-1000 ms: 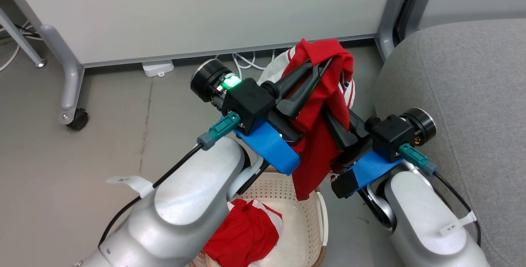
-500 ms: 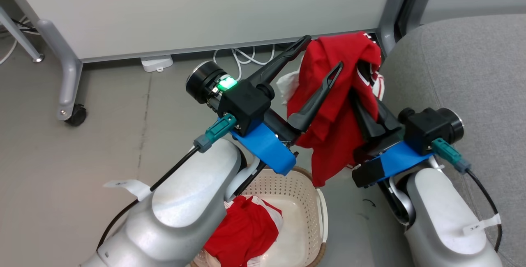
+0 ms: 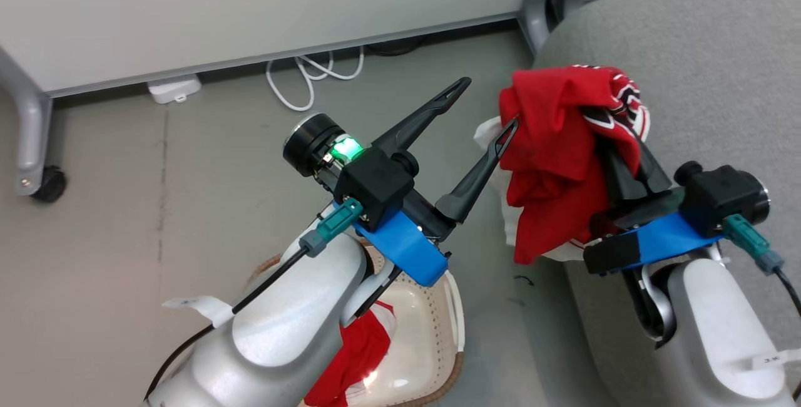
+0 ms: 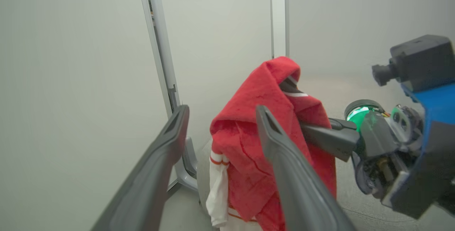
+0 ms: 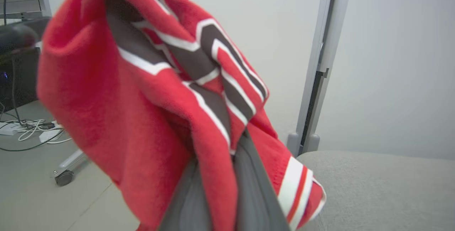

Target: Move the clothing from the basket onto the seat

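Note:
One red jersey (image 3: 551, 163) hangs draped over my right gripper (image 3: 616, 156), which is shut on it at the left edge of the light grey seat (image 3: 688, 50). The cloth hides the fingertips. In the right wrist view the jersey (image 5: 142, 117) wraps the closed fingers (image 5: 249, 192) above the seat (image 5: 373, 188). My left gripper (image 3: 491, 103) stands open and holds nothing, its right fingertip just beside the hanging jersey (image 4: 256, 152). A second red jersey (image 3: 360, 354) lies in the cream basket (image 3: 455, 332) on the floor, partly hidden under my left forearm.
A white partition panel on grey legs stands behind, with a caster (image 3: 47, 185) at the left. White cables (image 3: 313, 75) and a small white block (image 3: 174, 89) lie along its base. Grey floor stretches out to the left.
My left gripper let go of the jersey and opened. The right gripper carried the jersey rightward to the seat's edge. The head camera swung right.

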Robot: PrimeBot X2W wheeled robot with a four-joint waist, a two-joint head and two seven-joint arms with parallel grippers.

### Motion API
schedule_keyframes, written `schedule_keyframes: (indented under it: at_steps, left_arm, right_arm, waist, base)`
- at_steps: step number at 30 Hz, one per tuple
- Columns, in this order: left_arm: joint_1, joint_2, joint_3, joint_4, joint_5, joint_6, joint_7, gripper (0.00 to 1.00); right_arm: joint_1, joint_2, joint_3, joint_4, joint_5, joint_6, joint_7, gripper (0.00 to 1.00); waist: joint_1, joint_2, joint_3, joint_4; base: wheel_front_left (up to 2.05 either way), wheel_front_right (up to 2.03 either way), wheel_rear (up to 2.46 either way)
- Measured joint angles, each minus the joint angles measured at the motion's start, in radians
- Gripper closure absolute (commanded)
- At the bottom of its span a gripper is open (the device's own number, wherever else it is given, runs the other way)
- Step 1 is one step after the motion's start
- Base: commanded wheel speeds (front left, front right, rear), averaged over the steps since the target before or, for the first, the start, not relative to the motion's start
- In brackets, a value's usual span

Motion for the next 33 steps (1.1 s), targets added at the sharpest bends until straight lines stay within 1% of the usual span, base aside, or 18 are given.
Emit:
schedule_keyframes:
  at_steps: [6,18,24,30,33]
  left_arm:
    - [0.0,0.002,-0.016,-0.011,0.017,-0.001,0.0,0.0]
    - [0.004,0.017,-0.058,-0.016,0.04,-0.002,0.0,0.0]
    - [0.009,0.02,-0.069,-0.018,0.044,-0.002,0.0,0.0]
    - [0.009,0.028,-0.063,-0.025,0.051,-0.002,0.0,0.0]
    - [0.008,0.045,-0.043,-0.039,0.059,-0.002,0.0,0.0]
  right_arm:
    - [0.013,0.001,-0.053,-0.033,-0.006,0.0,0.0,1.0]
    - [0.075,0.03,-0.161,-0.105,-0.005,0.0,0.0,1.0]
    - [0.115,0.035,-0.202,-0.142,-0.005,0.0,0.0,1.0]
    - [0.115,0.04,-0.202,-0.175,-0.01,0.0,0.0,1.0]
    - [0.093,0.042,-0.194,-0.189,-0.009,0.0,0.0,1.0]
  waist:
    - [0.0,0.0,0.03,-0.057]
    - [0.0,0.0,0.078,-0.168]
    - [0.0,0.0,0.097,-0.197]
    - [-0.0001,0.0,0.112,-0.209]
    - [-0.0001,0.0,0.124,-0.214]
  base:
    - [0.0,0.0,0.0]
    - [0.0,0.0,0.0]
    - [0.0,0.0,0.0]
    - [0.0,0.0,0.0]
    - [0.0,0.0,0.0]
